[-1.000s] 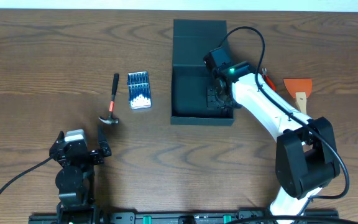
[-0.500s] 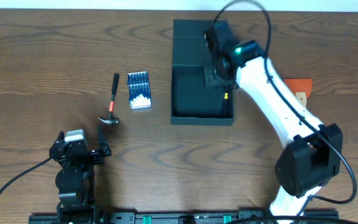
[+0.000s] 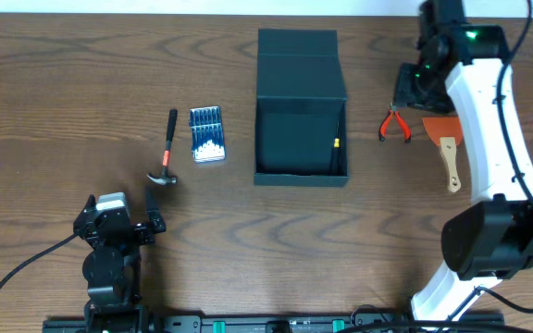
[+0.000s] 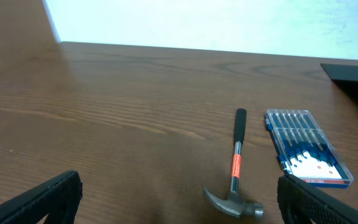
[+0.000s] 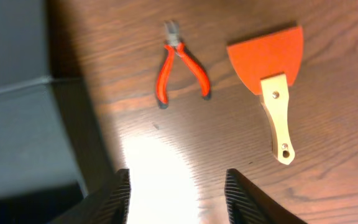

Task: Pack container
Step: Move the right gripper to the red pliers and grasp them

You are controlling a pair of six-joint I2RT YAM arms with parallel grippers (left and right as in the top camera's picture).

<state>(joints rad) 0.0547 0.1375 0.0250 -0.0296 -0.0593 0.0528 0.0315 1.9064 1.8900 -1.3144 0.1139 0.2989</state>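
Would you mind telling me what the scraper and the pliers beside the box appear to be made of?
Scraper: flat matte orange blade, likely plastic; pale handle, seemingly wood. Pliers: grey tip, apparently metal; smooth red grips, probably plastic or rubber.

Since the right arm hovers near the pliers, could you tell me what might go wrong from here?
The pliers lie flat with thin, splayed handles, so the open right fingers might slip off them. The scraper lies close beside them and could get nudged. The container wall stands near too; a low carry might clip it.
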